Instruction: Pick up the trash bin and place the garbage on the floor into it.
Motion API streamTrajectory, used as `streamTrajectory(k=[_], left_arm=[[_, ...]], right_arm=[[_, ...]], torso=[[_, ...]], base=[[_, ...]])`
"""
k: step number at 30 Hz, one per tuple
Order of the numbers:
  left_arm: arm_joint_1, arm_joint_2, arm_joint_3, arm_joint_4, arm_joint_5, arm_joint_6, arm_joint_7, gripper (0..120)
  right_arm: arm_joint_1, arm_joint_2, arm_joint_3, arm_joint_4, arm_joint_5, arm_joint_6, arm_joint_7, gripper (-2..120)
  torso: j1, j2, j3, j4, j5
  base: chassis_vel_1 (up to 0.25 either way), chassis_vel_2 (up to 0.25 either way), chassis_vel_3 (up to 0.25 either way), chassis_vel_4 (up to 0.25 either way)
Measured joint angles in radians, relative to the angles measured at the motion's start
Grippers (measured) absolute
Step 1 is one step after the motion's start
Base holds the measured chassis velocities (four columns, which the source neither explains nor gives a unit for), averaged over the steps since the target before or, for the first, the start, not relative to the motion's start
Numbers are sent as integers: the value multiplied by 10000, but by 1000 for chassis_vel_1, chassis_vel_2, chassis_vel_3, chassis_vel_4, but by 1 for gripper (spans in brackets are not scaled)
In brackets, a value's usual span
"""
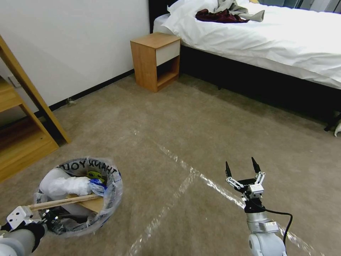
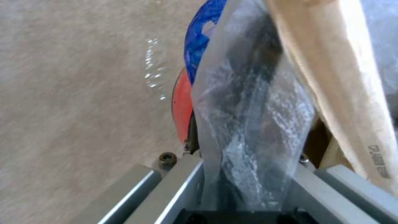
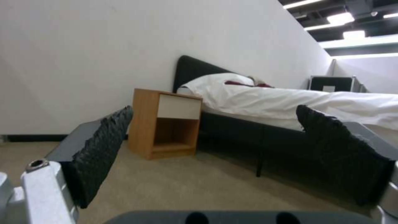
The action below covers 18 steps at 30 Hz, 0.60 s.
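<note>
Plastic-lined trash bin [image 1: 80, 195], litter-filled, gripped at its rim by left tool [image 1: 48, 217]; right tool [image 1: 241, 168] spread, empty.

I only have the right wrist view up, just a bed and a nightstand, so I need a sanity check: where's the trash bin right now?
Observer: The trash bin is at the robot's lower left in the head view, with the left tool shut on its bag-lined rim.
Operator: Is anything in it?
Observer: Yes, crumpled white paper, a cardboard scrap and a wooden stick poking over the rim.
Operator: And my right tool?
Observer: The right tool is open and holds nothing, above the carpet near a shiny tape line.
Operator: Any litter near it?
Observer: I see none near it on the carpet in the head view.
</note>
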State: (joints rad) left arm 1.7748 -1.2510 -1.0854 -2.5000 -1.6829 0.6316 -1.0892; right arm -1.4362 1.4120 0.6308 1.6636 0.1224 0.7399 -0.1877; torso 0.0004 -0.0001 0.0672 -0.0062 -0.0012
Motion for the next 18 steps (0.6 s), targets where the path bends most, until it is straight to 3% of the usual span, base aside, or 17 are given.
streamTrajectory(k=[18], left_arm=[[-127,26,76,1,34,-10,136,0]], right_arm=[[115,91,-95,-225,-186,38,-5,100]], torso=[[2,0,1,0,1]], base=[[-251,257,248,-256]])
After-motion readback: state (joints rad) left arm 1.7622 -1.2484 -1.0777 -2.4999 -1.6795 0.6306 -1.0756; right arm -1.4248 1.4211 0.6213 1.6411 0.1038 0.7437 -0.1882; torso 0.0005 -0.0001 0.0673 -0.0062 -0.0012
